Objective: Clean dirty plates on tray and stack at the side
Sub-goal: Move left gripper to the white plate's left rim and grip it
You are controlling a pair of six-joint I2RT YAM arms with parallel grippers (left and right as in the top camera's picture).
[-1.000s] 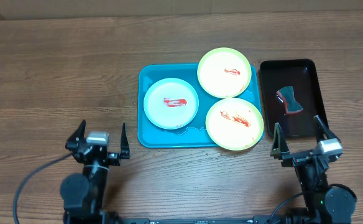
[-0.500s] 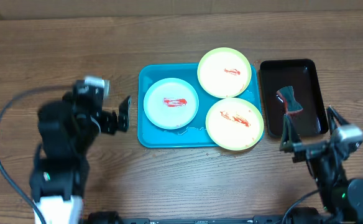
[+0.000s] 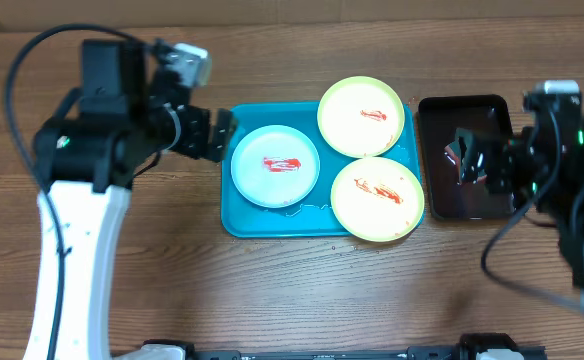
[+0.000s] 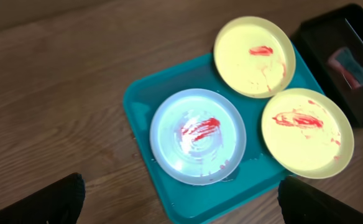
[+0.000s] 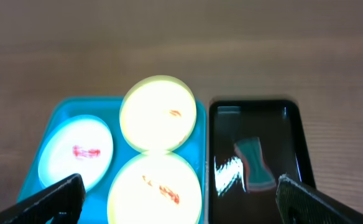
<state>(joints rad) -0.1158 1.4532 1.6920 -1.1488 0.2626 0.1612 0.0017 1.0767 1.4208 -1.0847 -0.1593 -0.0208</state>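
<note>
Plates, three in all and each streaked with red sauce, lie on the turquoise tray (image 3: 257, 116). The pale blue-white plate (image 3: 275, 166) rests flat in the tray's left half. One pale yellow-green plate (image 3: 361, 116) sits at the tray's far right corner with its edge riding over the far rim. The other yellow-green plate (image 3: 377, 199) fills the near right corner and overhangs the near and right rims slightly. The two yellow-green plates meet at their edges, and the blue-white one lies just beside both. The tray stands on the wooden table (image 3: 272, 290). A smaller glossy black tray (image 3: 437, 195) stands just beside the turquoise tray's right rim, and a sponge (image 5: 254, 163) with a teal top lies in it. The left gripper (image 3: 222, 135) hangs just outside the turquoise tray's left rim, near its far left corner. In the left wrist view its fingers (image 4: 51, 202) show only at the bottom corners, spread wide and holding nothing. The right gripper (image 3: 482, 165) hangs to the right of the turquoise tray, over the black tray, and partly covers the sponge in the overhead view. Its fingers (image 5: 327, 199) also stand wide apart and empty.
</note>
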